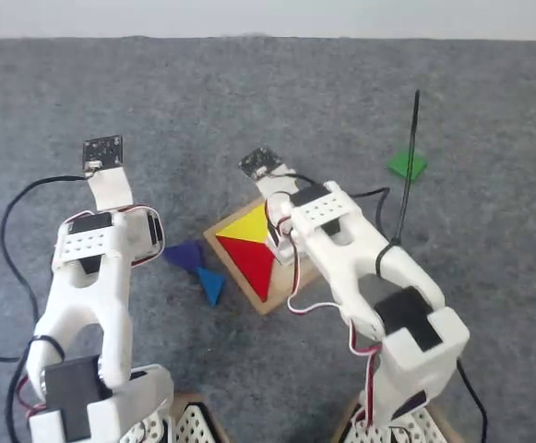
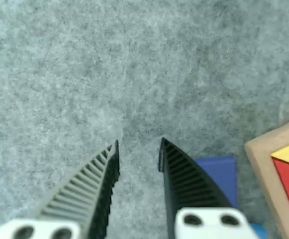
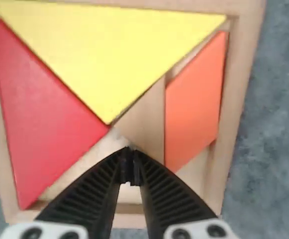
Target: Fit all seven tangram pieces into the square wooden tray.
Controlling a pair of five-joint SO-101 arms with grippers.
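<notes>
Top-down scene of two white robot arms on a grey carpeted table, working a tangram puzzle. The task is roughly half done.

The square wooden tray (image 1: 269, 305) sits near the middle, turned so that one corner points toward the arms. One tray, four pieces seated in it: a large yellow triangle (image 3: 109, 55), a large red triangle (image 3: 40, 124) touching it along one edge, an orange parallelogram (image 3: 191, 109) against the tray's wall, and a small wood-coloured triangle between the yellow and the orange. Bare wood shows between them.

Three pieces lie loose on the carpet. A dark blue piece (image 1: 186, 254) and a light blue triangle (image 1: 211, 284) sit just beside the tray's left edge, close together. A green square (image 1: 406, 165) lies well apart, far and to the right. That makes seven pieces counted.

The right gripper (image 3: 131, 152) hangs over the tray's bare gap, jaws pressed together, holding nothing. The left gripper (image 2: 138, 147) hovers over carpet left of the tray, jaws spread and empty, with the dark blue piece just beside one finger.
</notes>
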